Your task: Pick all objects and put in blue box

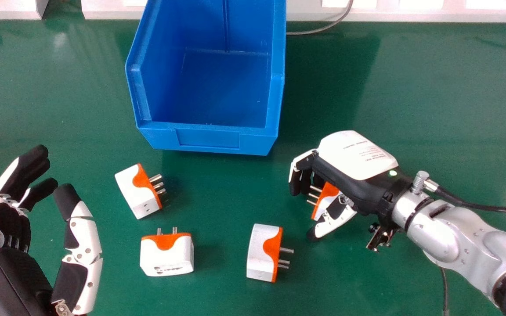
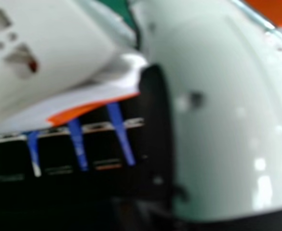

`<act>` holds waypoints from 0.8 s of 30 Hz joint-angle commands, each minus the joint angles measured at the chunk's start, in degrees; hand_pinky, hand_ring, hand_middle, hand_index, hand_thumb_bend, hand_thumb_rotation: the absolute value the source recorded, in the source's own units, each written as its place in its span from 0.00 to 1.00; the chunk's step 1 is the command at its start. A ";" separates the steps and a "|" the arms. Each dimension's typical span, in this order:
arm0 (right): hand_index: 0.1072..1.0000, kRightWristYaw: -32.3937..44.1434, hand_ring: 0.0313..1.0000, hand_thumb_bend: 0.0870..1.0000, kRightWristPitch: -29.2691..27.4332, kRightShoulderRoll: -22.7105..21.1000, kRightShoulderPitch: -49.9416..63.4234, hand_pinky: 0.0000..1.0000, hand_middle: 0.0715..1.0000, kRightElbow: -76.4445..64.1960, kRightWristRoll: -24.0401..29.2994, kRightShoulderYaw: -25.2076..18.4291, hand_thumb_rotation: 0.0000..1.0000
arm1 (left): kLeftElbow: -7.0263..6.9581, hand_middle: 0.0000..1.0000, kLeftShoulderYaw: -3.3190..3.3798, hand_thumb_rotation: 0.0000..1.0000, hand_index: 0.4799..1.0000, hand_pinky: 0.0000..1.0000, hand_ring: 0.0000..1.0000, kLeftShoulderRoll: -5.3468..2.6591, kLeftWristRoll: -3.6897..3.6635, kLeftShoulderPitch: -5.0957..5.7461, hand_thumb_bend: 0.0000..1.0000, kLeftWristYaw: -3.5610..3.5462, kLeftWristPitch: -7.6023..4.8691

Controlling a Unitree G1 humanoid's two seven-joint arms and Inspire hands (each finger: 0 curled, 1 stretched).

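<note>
My right hand [image 1: 354,153] curls round a white-and-orange plug adapter [image 1: 328,193] over the counter [image 1: 218,188]; my left hand [image 1: 7,267] is loosely spread

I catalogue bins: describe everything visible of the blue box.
The box looks like blue plastic, open-topped, its tall sides sloping down to a low front with a rectangular panel. A line runs up the back wall. It stands upright on the table, front toward the robot, its far top cut off. The floor in view is bare. A grey cable passes its right side; contact is unclear.
</note>
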 commanded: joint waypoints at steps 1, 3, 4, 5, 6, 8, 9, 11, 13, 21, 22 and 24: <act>0.42 0.14 0.43 0.45 -0.68 0.38 0.52 0.35 0.51 -1.33 0.61 -0.07 0.00 | -1.75 0.72 -0.03 0.00 0.47 0.65 0.71 -4.57 0.47 0.81 0.25 0.16 -0.41; 0.41 0.19 0.43 0.45 -0.96 0.24 0.86 0.35 0.51 -1.92 0.83 -0.27 0.00 | -1.77 0.72 -0.17 0.00 0.47 0.65 0.72 -4.59 0.40 1.02 0.25 0.09 -0.30; 0.41 0.47 0.43 0.45 -0.91 0.16 1.05 0.36 0.51 -2.38 1.01 -0.40 0.00 | -1.78 0.72 -0.24 0.00 0.47 0.66 0.72 -4.57 0.33 1.09 0.26 0.05 -0.31; 0.41 0.87 0.44 0.45 -0.85 0.01 1.27 0.36 0.51 -3.02 1.26 -0.59 0.00 | -1.75 0.72 -0.24 0.00 0.48 0.66 0.72 -4.56 0.37 1.12 0.26 0.07 -0.34; 0.41 1.13 0.44 0.45 -0.84 -0.14 1.50 0.37 0.50 -3.69 1.46 -0.79 0.00 | -1.76 0.72 -0.25 0.00 0.48 0.66 0.72 -4.55 0.38 1.14 0.26 0.08 -0.33; 0.41 0.42 0.44 0.45 -1.67 -0.43 1.97 0.38 0.49 -4.81 1.86 -1.37 0.00 | -1.63 0.72 -0.13 0.00 0.48 0.66 0.72 -4.59 0.57 1.11 0.26 0.27 -0.37; 0.42 0.02 0.44 0.45 -1.66 -0.60 2.25 0.39 0.48 -5.65 1.89 -1.71 0.00 | -1.58 0.72 -0.18 0.00 0.48 0.66 0.72 -4.56 0.38 1.11 0.26 0.24 -0.41; 0.44 -1.40 0.43 0.45 -1.54 -0.93 2.95 0.39 0.46 -7.64 1.89 -2.69 0.00 | -1.44 0.72 -0.25 0.00 0.48 0.66 0.72 -4.42 0.04 1.05 0.26 0.13 -0.60; 0.45 -2.66 0.43 0.45 -1.62 -1.25 3.60 0.39 0.44 -9.92 2.23 -4.10 0.00 | -1.41 0.72 -0.18 0.00 0.48 0.66 0.72 -4.31 0.05 1.01 0.26 0.07 -0.63; 0.43 -6.22 0.44 0.45 -0.78 -3.13 6.78 0.39 0.43 -22.32 3.23 -12.02 0.00 | -1.33 0.72 0.25 0.00 0.48 0.65 0.72 -4.29 0.60 1.07 0.26 0.32 -0.64; 0.43 -6.56 0.44 0.45 -0.77 -3.36 7.35 0.39 0.43 -23.97 3.26 -12.91 0.00 | -1.29 0.72 0.29 0.00 0.48 0.65 0.72 -4.24 0.67 1.06 0.26 0.30 -0.60; 0.42 -6.68 0.44 0.45 -0.71 -3.58 8.42 0.38 0.44 -26.98 3.50 -14.41 0.00 | -1.25 0.72 0.31 0.00 0.48 0.66 0.72 -4.19 0.64 1.07 0.25 0.22 -0.53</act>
